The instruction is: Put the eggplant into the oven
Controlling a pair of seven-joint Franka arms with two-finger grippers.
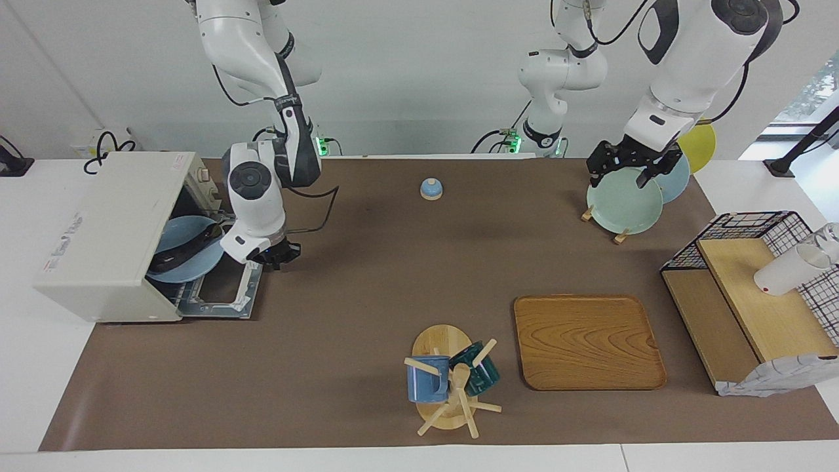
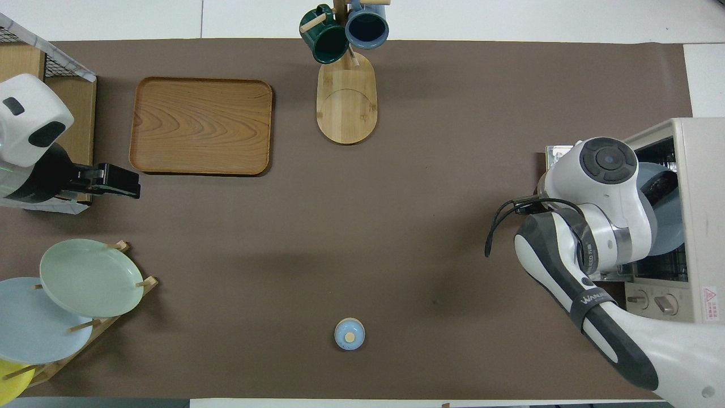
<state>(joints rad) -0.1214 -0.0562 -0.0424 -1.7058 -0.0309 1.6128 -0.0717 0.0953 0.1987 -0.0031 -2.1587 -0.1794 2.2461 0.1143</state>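
The off-white oven [image 1: 111, 229] stands at the right arm's end of the table with its door [image 1: 223, 295] folded down open. The dark eggplant [image 1: 185, 254] lies on a blue plate [image 1: 177, 233] that sits inside the oven; it also shows in the overhead view [image 2: 660, 186]. My right gripper [image 1: 278, 254] hangs just over the open door's edge, beside the plate, with nothing seen in it. In the overhead view the right wrist hides it. My left gripper [image 1: 626, 176] is open and empty above the plate rack and waits there; it also shows in the overhead view [image 2: 136, 188].
A plate rack with a green plate [image 1: 623, 206] stands near the left arm's base. A small blue bell [image 1: 431, 189], a wooden tray [image 1: 586, 341], a mug tree [image 1: 452, 387] and a wire shelf [image 1: 754, 262] with a white cup [image 1: 786, 272] are also on the table.
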